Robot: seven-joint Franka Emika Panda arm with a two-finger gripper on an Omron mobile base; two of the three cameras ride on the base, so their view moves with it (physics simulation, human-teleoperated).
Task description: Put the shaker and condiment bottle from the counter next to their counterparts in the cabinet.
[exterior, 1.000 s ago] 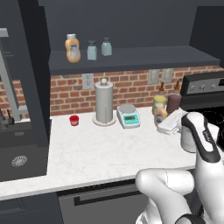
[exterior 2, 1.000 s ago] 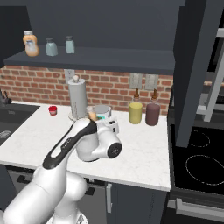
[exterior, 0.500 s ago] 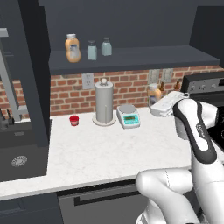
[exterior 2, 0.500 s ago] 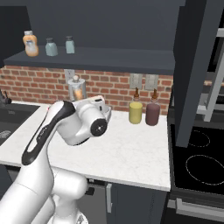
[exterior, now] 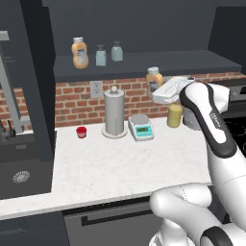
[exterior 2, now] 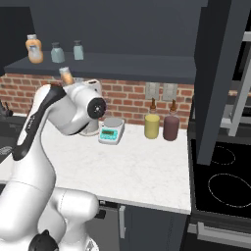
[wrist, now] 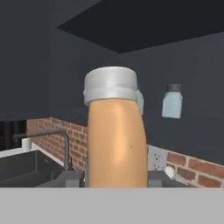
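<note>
A red brick wall runs behind the counter, a white marbled slab with a pale front edge. Above it hangs the cabinet, matt charcoal, with a long flat shelf board of the same colour.

Toward the left end of that shelf stand three items in a row: a rounded orange bottle with a whitish cap and a pale label band, and beside it two small pale teal shakers of translucent material with dark caps. Any writing on the label band is too small to read.

The gripper is raised above the back edge of the counter, below the shelf's front edge, its fingers clamped tight on the base of the condiment bottle, which stands upright in the grip. In the hand view the bottle is a smooth, rounded orange body under a broad, faintly ribbed whitish cap.

Along the counter's back edge stand a tall silver cylinder with a knob on top, a small flat scale with a teal face, a yellow-green bottle and a dark maroon bottle close together, and a small red cup further left.
</note>
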